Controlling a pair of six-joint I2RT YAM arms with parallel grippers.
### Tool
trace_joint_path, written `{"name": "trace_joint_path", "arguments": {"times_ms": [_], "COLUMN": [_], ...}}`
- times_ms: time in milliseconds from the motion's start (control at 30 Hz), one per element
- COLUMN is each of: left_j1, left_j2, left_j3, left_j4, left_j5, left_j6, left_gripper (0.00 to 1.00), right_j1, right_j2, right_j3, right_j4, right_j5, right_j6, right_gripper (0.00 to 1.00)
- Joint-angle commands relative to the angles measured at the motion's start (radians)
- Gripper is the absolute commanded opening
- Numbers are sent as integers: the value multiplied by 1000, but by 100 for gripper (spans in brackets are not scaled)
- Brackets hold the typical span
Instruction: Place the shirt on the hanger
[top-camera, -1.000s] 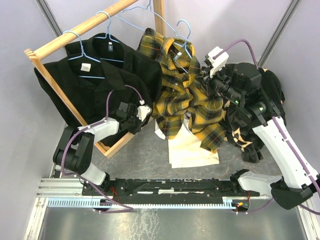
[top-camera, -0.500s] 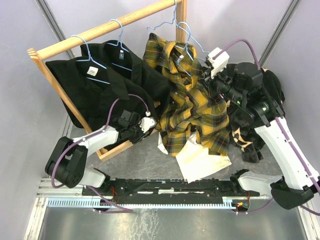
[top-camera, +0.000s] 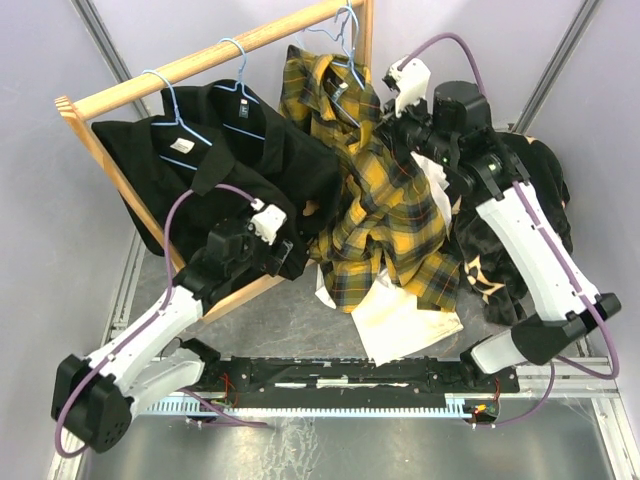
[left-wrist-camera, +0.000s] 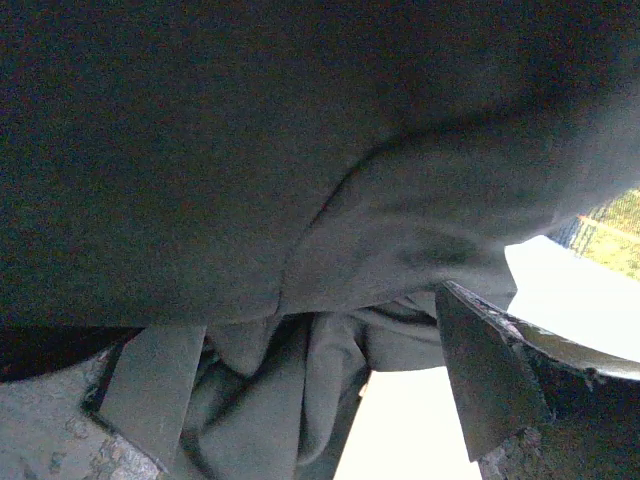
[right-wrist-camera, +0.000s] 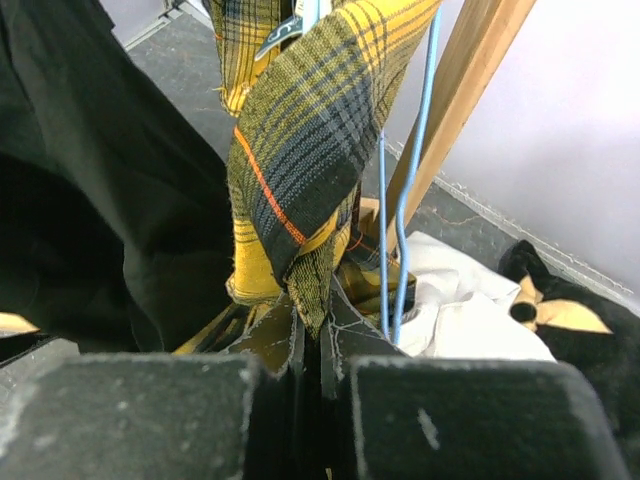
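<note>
Pinching a fold of yellow-and-black fabric, the right fingers (right-wrist-camera: 150, 420) are pressed together with the cloth caught in the narrow slit between them. That fold belongs to the plaid flannel shirt (top-camera: 385, 220), which rises straight up from the grip in the right wrist view. Just beside the fold run two thin strands of the light-blue wire hanger (right-wrist-camera: 400, 200), and behind them slants the wooden post (right-wrist-camera: 460, 100) of the clothes rack.

From above, the hanger's hook sits over the right end of the wooden rail (top-camera: 200, 65). The shirt's collar hangs just under it, and the rest of the shirt drapes down and to the right. Whether the wire passes through both shoulders cannot be told. The shirt's lower edge lies over a cream-white shirt (top-camera: 405, 320) spread on the counter (top-camera: 300, 300).

The left fingers (left-wrist-camera: 480, 380) are spread wide apart, with bunched dark cloth lying between them and nothing clamped. They are pushed against the hem of the black shirts (top-camera: 200, 170), which hang on two more blue hangers (top-camera: 165, 85) on the same rail. A black garment with yellow patches (top-camera: 500, 260) lies heaped at the right, behind the right arm.
</note>
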Motion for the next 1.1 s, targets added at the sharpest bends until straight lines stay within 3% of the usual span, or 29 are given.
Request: {"name": "trace_joint_path", "arguments": {"times_ms": [0,233,433,700,1067], "left_j1": [-2,-2,-2,-3,-2], "left_j2": [-108,-288,-430,-488,-536], "left_j3": [-36,-74,-93,-85,-43], "left_j4": [29,-88,-95,-94,-155], "left_j5": [-68,-71,-72,-84,-80], "left_j6": [-220,-311,-364,-390,-403], "left_gripper": [100,99,100,100,100], "right_j1": [22,56,78,99,119], "right_j2": [63,151,231,326,232], "right_j3": [158,251,328,414,159], "right_j4": [71,80,67,28,122], "right_j5": [11,61,73,106,82], "right_j6": [27,48,62,54,-11], "right_gripper": [0,1,1,1,3]}}
